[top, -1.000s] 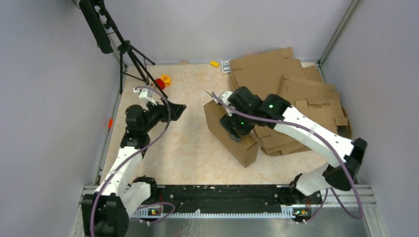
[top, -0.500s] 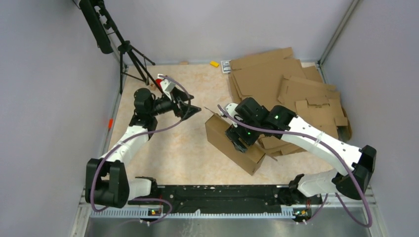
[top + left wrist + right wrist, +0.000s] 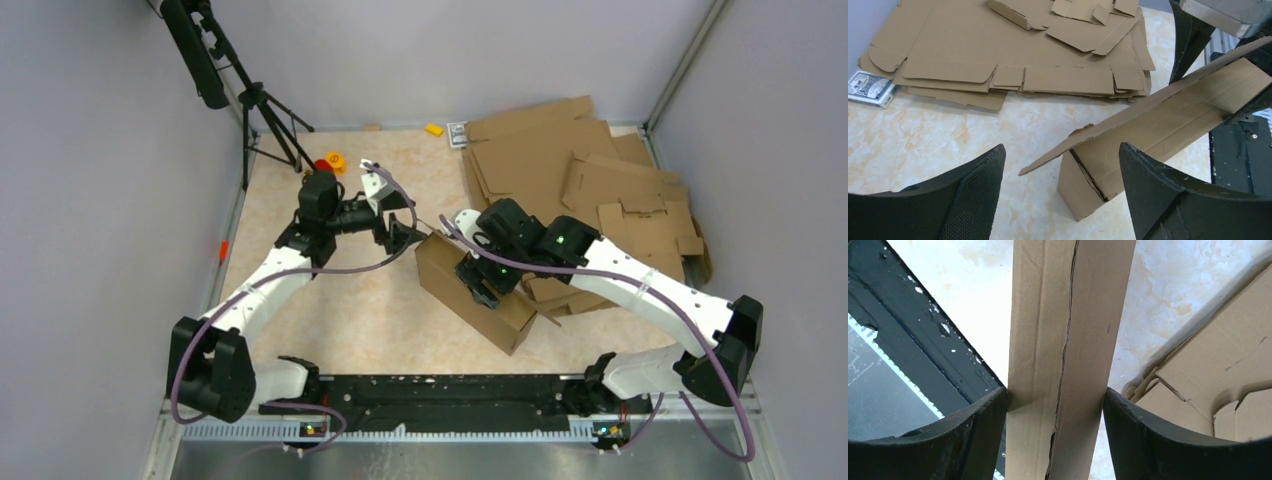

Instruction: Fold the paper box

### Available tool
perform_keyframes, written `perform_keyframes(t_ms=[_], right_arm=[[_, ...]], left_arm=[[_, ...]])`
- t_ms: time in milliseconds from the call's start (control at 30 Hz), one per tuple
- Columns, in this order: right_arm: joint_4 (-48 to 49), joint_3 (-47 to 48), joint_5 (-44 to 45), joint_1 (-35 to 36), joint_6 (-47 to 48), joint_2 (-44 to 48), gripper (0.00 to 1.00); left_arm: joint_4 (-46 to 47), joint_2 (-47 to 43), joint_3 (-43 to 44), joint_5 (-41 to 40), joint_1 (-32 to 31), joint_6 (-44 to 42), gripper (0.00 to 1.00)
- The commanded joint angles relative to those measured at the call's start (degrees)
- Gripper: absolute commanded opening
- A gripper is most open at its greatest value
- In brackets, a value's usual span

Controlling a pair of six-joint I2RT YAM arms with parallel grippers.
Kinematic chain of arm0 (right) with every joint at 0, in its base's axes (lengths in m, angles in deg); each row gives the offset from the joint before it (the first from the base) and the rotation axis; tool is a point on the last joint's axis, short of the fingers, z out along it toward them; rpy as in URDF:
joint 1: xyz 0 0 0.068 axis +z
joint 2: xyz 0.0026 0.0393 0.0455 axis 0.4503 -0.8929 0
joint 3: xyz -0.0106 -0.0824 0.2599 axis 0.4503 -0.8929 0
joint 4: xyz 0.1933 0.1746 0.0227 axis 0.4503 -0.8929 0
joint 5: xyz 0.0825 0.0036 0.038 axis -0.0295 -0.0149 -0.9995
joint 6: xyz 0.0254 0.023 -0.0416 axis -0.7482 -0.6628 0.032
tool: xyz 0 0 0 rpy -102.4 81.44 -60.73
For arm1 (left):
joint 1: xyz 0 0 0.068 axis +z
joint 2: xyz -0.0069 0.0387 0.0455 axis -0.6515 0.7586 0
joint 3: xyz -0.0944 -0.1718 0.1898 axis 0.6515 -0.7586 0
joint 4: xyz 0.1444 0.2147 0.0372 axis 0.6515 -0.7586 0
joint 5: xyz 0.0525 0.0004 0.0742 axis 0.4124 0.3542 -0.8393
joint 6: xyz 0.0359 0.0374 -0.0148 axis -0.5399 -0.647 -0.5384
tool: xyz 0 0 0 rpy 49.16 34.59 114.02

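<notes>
The paper box (image 3: 470, 288) is a brown cardboard piece folded into a long block, held slantwise above the table. My right gripper (image 3: 480, 280) is shut on the paper box (image 3: 1068, 340), one finger on each long side. A thin flap sticks out from the box's far end toward the left. My left gripper (image 3: 408, 238) is open and empty, just left of that end. In the left wrist view the box's end and flap (image 3: 1108, 150) lie between and beyond my open fingers (image 3: 973, 195).
A heap of flat cardboard blanks (image 3: 580, 190) fills the back right, also in the left wrist view (image 3: 1013, 55). A card deck (image 3: 873, 89) lies by the heap. A tripod (image 3: 265, 110), red and yellow bits (image 3: 330, 162) stand at back left. The black base rail (image 3: 440, 390) runs along the front.
My left arm has swung from the left side toward the box's far end. My right gripper has moved the box a little nearer the front, still gripping it.
</notes>
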Motion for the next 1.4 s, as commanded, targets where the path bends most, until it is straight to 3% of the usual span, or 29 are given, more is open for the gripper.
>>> perform_keyframes(t_ms=[0,167,467,567,900,1067,1367], right_arm=[[1.4,0.3,-0.6,-0.2,0.6,1.8,0.69],[1.3,0.6,-0.7,-0.2,0.5,1.8,0.68],[0.9,0.8,0.0,-0.2,0.1,1.9,0.65],[1.0,0.8,0.2,-0.2,-0.1,1.9,0.65],[1.1,0.4,1.1,-0.2,-0.6,1.3,0.62],[1.7,-0.1,0.9,-0.2,-2.4,1.3,0.62],[2.0,-0.2,0.5,-0.2,-2.6,1.1,0.61]], left_arm=[[-5.0,1.1,4.0,-4.2,-1.8,-6.1,0.82],[-11.8,3.6,7.8,-7.0,-4.1,-9.9,0.73],[-18.9,3.4,10.6,-16.3,-8.1,-11.8,0.33],[-21.3,3.6,12.7,-17.3,-9.1,-10.7,0.13],[-25.8,3.9,16.3,-23.5,-12.9,-1.4,0.11],[-27.8,5.5,18.0,-25.8,-13.7,2.7,0.00],[-27.4,5.5,19.4,-29.2,-14.0,11.2,0.00]])
